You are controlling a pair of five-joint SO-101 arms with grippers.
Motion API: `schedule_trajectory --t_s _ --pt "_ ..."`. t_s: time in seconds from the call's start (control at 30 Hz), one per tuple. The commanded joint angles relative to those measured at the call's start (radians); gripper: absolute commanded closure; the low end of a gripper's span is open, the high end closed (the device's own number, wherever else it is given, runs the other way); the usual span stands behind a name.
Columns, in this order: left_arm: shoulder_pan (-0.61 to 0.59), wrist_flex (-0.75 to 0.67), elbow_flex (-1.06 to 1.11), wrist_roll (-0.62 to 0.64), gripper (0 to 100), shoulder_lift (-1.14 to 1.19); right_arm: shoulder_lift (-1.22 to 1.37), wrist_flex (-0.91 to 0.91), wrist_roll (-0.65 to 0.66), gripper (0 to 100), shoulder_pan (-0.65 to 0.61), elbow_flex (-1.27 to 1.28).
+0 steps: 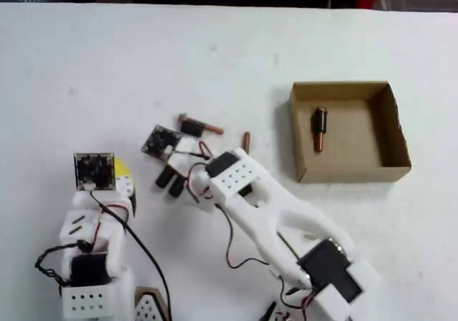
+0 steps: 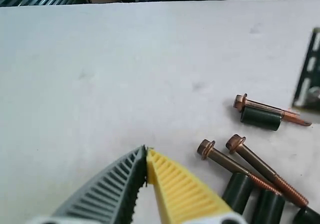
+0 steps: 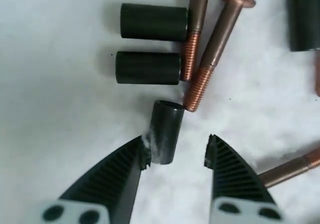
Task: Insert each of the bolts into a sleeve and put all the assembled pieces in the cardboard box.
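While one assembled piece [image 1: 319, 128] is already lodged in the cardboard box [image 1: 351, 172], the remaining parts are gathered on the tabletop [image 1: 215, 49] well apart from it, with an unjoined bolt and sleeve lying side by side near the cluster. The right pincer [image 3: 177, 149] is spread wide around a loose sleeve [image 3: 166, 130]: one finger is touched against the sleeve's side, the other is apart from it, and nothing is gripped yet. The sleeve is straddled across its body, probably so that its bore is left free for a bolt. Its open mouth is turned toward the threaded tip of a bolt [image 3: 215, 44] just beside it. Two more sleeves [image 3: 154, 22] are laid side by side against a second bolt [image 3: 196, 9], not yet joined. The left pincer [image 2: 146, 156] is pressed fully together with nothing between its fingers and is held to one side of the cluster, which may be judged a way of leaving room for the other arm
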Motion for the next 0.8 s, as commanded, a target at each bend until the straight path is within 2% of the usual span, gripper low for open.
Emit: schedule_trajectory --t_s 0.0,0.4,0.57,0.77 --pt "-0.012 0.006 0.0 -0.009 98 -0.005 0.021 -0.041 0.009 83.7 -0.008 -0.044" --pt "-0.012 0.006 0.0 -0.009 98 -0.005 0.162 -0.079 0.011 84.0 -0.007 -0.092" --pt "-0.012 0.006 0.0 -0.009 98 -0.005 0.191 -0.068 0.011 94.3 -0.005 -0.124" --pt "-0.012 0.006 0.0 -0.009 98 -0.005 0.189 -0.068 0.011 94.5 -0.005 -0.124"
